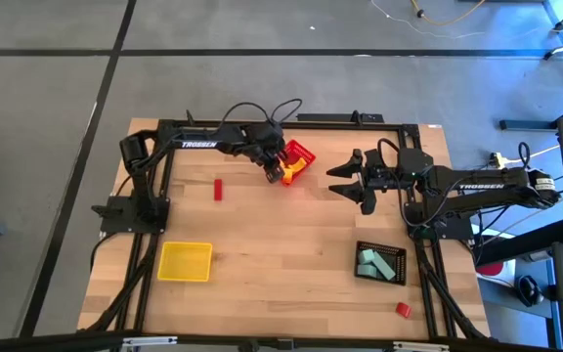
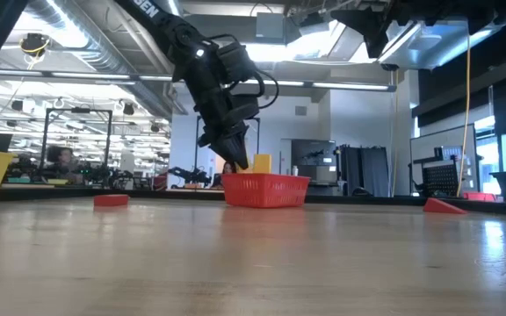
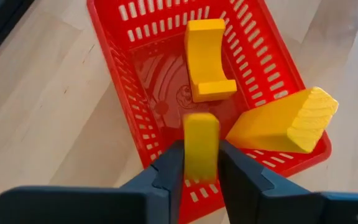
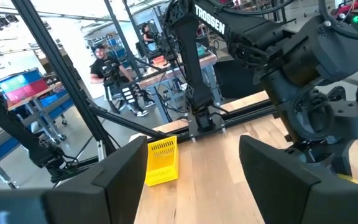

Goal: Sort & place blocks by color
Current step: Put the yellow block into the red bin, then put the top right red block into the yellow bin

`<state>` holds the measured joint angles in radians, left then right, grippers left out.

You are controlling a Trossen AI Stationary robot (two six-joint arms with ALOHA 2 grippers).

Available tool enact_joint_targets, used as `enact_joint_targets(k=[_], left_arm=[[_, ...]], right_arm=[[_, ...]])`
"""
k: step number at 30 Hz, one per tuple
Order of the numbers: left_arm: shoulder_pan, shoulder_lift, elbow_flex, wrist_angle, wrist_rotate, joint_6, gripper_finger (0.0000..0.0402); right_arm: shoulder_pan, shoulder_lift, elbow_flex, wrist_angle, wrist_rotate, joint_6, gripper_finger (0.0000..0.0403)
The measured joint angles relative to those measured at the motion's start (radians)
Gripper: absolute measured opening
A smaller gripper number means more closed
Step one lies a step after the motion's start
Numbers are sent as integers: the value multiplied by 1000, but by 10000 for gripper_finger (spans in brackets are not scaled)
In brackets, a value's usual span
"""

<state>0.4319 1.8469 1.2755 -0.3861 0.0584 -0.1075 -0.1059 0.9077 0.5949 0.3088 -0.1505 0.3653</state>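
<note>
The left gripper hangs over the red bin at about twelve o'clock on the table, its two dark fingers clamped on a small yellow block that stands upright between them, above the bin's near wall. Two more yellow pieces lie inside the bin — a curved yellow block on the floor toward the far end, and a yellow wedge leaning against the side wall, its ridged end sticking up past the rim.

The right gripper waits at about two o'clock, well apart from the red bin, its fingers spread and holding nothing.

A red block lies alone on the wood at about ten o'clock. The yellow bin sits at about eight o'clock. The black bin at about four o'clock holds several pale mint green blocks. Another red piece lies at about five o'clock, near the table's edge — in the low view it reads as a wedge.

Beyond the table a person shows in the right wrist view.
</note>
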Motion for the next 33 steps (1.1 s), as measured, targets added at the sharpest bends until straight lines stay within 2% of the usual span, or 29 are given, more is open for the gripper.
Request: enact_joint_targets(k=[11, 19, 24, 28, 33], left_arm=[[-15, -29, -2, -1, -35, 92, 148], [38, -235, -1, -58, -39, 83, 173], [43, -393, -23, -57, 21, 23, 172], [13, -543, -141, 70, 30, -23, 172], [-61, -760, -392, 320, 14, -120, 171]], right_arm=[[0, 0, 0, 0, 0, 0, 254], [0, 0, 0, 1, 1, -4, 254], [0, 0, 0, 1, 1, -1, 254], [0, 0, 0, 1, 1, -3, 254], [0, 0, 0, 7, 1, 29, 254]])
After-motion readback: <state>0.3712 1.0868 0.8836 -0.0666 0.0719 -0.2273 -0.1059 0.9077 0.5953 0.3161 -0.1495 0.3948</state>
